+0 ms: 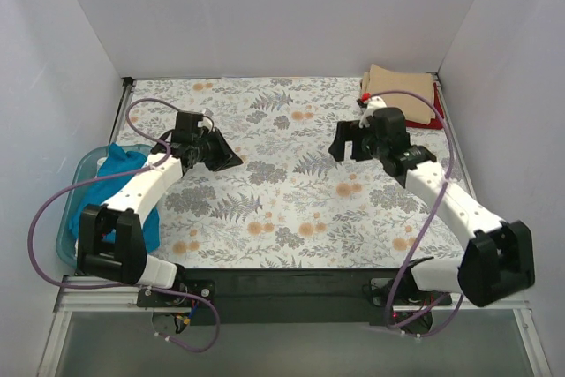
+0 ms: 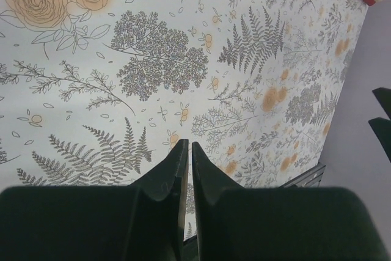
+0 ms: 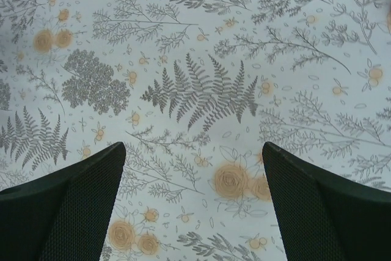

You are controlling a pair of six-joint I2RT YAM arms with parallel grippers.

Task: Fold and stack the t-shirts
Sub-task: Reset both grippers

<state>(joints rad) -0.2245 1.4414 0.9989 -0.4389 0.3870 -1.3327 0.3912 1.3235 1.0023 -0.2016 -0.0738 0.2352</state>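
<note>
One broad counter [image 1: 291, 249] fills the top view, covered by a grey-and-orange floral cloth [image 1: 282, 103] and closed in by white walls [image 1: 265, 6] on three sides.

Both arms reach inward from the near edge. The left arm [image 1: 141, 187] angles up and to the right. The right arm [image 1: 441, 192] angles up and to the left. A purple cable [image 1: 35, 218] loops along each arm.

A light blue tub [image 1: 69, 218] sits at the left edge of the counter, beside the left arm. The teal shirt [image 1: 119, 169] lies bunched inside it, with part of the cloth spilling over the rim nearest the arm.

In the far right corner, the tan shirt [image 1: 402, 86] lies folded on top of the dark red shirt [image 1: 439, 112]. Only a strip of red shows along the stack's right and near sides. A sliver of that red also shows at the top right corner of the left wrist view.

The left tool [image 1: 231, 158] is over bare cloth left of centre. Its fingers [image 2: 171, 169] are pressed together with only a hairline slit between them, and they hold nothing.

The right tool [image 1: 349, 140] is over bare cloth just in front of the folded stack but does not touch it. Its fingers [image 3: 85, 181] are spread wide, and only the fern and rose print shows between them.
</note>
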